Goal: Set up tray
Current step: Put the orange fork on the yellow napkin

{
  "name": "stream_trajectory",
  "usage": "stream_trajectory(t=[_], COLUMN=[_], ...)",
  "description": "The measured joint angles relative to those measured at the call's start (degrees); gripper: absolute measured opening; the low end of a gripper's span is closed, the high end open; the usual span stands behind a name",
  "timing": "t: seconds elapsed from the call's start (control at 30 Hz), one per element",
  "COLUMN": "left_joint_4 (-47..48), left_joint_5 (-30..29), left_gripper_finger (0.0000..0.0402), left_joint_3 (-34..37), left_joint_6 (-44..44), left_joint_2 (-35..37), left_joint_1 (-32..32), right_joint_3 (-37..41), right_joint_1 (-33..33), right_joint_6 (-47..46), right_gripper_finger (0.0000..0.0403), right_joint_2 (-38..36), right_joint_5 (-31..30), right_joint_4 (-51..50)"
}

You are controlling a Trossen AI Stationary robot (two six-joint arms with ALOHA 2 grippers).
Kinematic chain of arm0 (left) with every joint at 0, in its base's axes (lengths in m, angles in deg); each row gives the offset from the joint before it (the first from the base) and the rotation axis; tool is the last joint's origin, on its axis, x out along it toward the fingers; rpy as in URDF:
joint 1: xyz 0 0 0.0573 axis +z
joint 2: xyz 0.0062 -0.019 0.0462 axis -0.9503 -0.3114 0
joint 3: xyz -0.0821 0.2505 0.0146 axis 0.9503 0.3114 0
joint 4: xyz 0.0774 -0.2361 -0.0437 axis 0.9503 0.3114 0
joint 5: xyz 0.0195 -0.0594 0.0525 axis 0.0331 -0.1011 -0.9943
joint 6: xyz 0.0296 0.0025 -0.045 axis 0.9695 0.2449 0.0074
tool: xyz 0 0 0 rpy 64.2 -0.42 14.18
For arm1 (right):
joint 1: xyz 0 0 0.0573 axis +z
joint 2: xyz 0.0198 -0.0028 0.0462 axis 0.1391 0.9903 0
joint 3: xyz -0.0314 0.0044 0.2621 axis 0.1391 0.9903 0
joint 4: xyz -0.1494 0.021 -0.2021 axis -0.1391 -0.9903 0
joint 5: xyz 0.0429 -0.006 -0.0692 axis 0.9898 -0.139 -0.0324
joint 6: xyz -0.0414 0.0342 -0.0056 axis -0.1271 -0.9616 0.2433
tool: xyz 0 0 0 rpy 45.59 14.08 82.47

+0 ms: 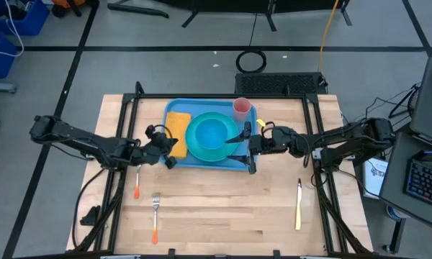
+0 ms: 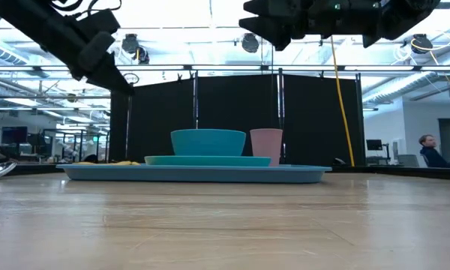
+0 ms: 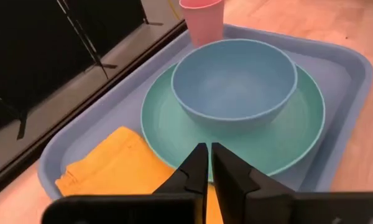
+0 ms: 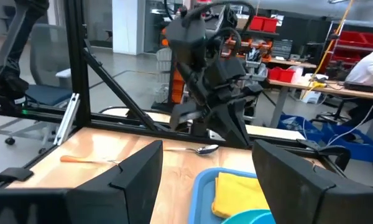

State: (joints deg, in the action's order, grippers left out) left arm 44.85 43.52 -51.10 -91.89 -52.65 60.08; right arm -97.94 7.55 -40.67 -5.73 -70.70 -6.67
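The light-blue tray (image 1: 201, 160) lies on the table's far middle; its rim shows in the low view (image 2: 195, 173). On it rest a yellow napkin (image 1: 177, 129), a teal plate (image 1: 196, 150) with a blue bowl (image 1: 212, 134) in it, and a pink cup (image 1: 242, 108) at the far right corner. My left gripper (image 1: 173, 147) hangs shut above the napkin's near end (image 3: 209, 163), raised off the tray (image 2: 97, 60). My right gripper (image 1: 248, 148) is open over the tray's right end, also raised (image 4: 205, 168).
On the wood near the tray lie an orange-handled spoon (image 1: 137, 185), an orange-handled fork (image 1: 155, 216) and a yellow-handled knife (image 1: 298, 208). A black frame (image 1: 223, 96) runs along the table's far edge. A person sits far off in the room (image 2: 429, 150).
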Motion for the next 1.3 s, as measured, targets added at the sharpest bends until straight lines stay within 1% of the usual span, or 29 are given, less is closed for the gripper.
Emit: stream_trajectory(t=[0.13,0.3,0.4,0.47,0.5,0.6,0.63,0.67,0.73,0.83,1.03,1.17,1.3], left_joint_4=[2.8,2.0,1.0,0.8,0.6,-0.2,-0.4,-0.6,-0.9,-1.4,-1.7,-1.7,-1.6], left_joint_5=[0.6,0.9,1.0,1.0,1.0,0.9,0.9,0.9,0.9,0.9,0.9,0.9,2.5], left_gripper_finger=[0.0030,0.0030,0.0031,0.0031,0.0031,0.0031,0.0031,0.0031,0.0031,0.0031,0.0031,0.0031,0.0031], left_joint_3=[0.0,0.0,0.0,0.0,0.0,0.0,0.0,0.0,0.0,0.0,0.0,0.0,0.0], left_joint_6=[-2.9,-2.9,-3.0,-2.9,-2.8,-2.9,-2.9,-2.9,-2.9,-3.2,-4.1,-4.9,-5.5], left_joint_2=[0.1,0.0,0.2,0.2,0.2,0.1,0.2,0.2,0.2,0.2,0.2,0.2,0.1], left_joint_1=[0.0,-0.5,-1.7,-2.4,-2.9,-4.1,-4.4,-4.7,-5.3,-5.9,-7.2,-7.3,-7.5], right_joint_3=[-1.4,-1.4,-1.4,-1.4,-1.3,-0.5,0.0,0.6,2.1,5.5,14.1,19.2,23.2], right_joint_1=[2.7,6.9,9.2,10.4,11.0,13.0,13.6,14.2,15.2,16.5,17.3,17.5,17.4], right_joint_6=[-1.4,-3.5,-3.5,-2.6,-1.8,1.4,2.8,3.7,3.8,3.8,1.1,1.0,-0.9], right_gripper_finger=[0.0238,0.0237,0.0216,0.0179,0.0152,0.0051,0.0026,0.0015,0.0013,0.0003,0.0001,0.0000,0.0000], right_joint_2=[-0.2,-0.3,-2.0,-3.9,-5.0,-8.5,-9.7,-10.9,-13.9,-19.8,-32.7,-38.9,-44.6], right_joint_5=[-3.4,-3.5,-3.7,-3.8,-4.1,-7.7,-8.6,-9.5,-11.2,-11.2,-11.4,-12.5,-12.3], right_joint_4=[-0.2,-0.7,-1.1,-2.6,-3.8,-8.4,-9.6,-10.1,-9.9,-8.7,-8.7,-5.6,-5.8])
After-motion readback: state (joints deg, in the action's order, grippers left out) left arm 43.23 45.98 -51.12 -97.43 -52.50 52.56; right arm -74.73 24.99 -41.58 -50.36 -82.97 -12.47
